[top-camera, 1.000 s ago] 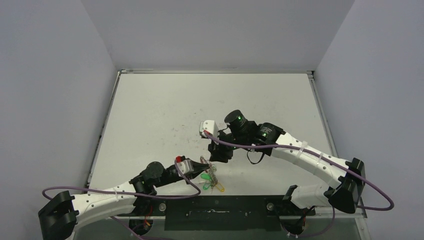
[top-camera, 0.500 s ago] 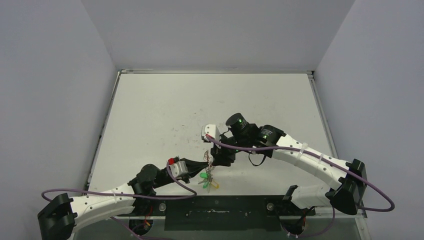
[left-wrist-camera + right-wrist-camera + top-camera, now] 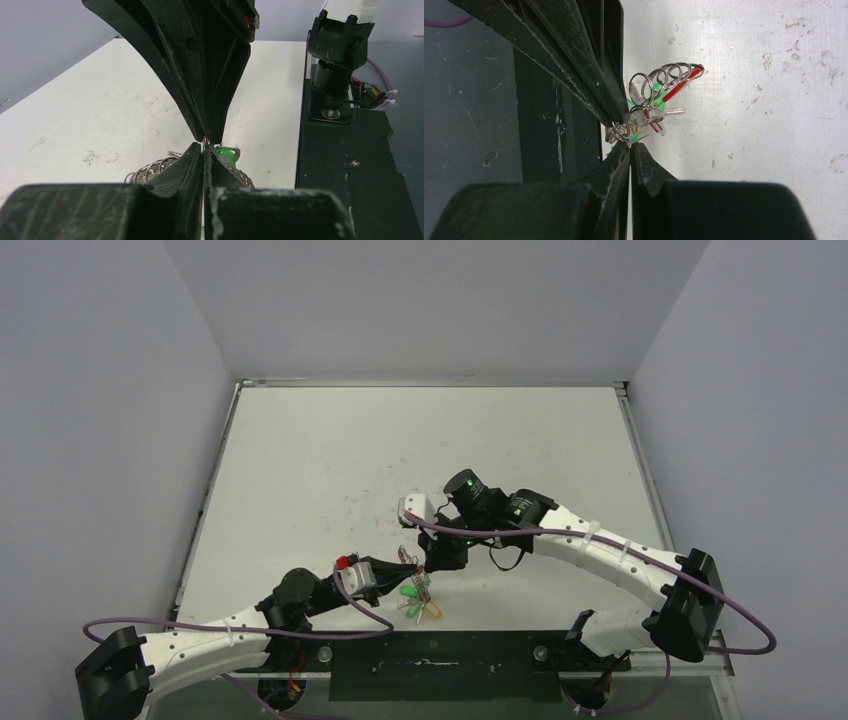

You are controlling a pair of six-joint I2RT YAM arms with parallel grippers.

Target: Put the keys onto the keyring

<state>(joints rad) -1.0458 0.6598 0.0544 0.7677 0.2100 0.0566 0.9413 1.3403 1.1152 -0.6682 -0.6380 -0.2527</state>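
Keyring [image 3: 669, 75] is at the near edge of the table [image 3: 400, 440], with green and yellow keys [image 3: 412, 595] on it. Left gripper [image 3: 205, 144] and right gripper [image 3: 629, 142] are both closed, each pinching the keyring's coils.

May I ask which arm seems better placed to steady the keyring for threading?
Left, probably: the left gripper is shut on the keyring, coils bunched beneath it; the right gripper is shut at the coils' edge.
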